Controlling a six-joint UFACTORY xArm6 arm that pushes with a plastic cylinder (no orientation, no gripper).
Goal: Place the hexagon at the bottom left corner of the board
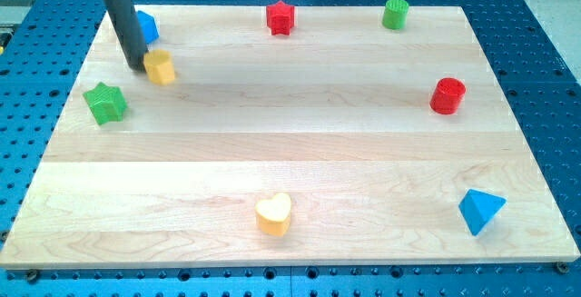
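Tool: my tip [136, 67], bare rod, no fingers, holds nothing | Target: yellow hexagon [162, 66] touching tip at its 3 o'clock, board's [272, 143] 10 o'clock area | Neighbours: blue block [147, 26] at 12 o'clock, green star [105, 103] at 8 o'clock

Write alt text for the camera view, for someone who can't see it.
A dark rod's tip touches the left side of a yellow hexagon near the top left of a wooden board, with a blue block behind the rod. Also on the board: a green star, red star, green cylinder, red cylinder, yellow heart and blue triangle.
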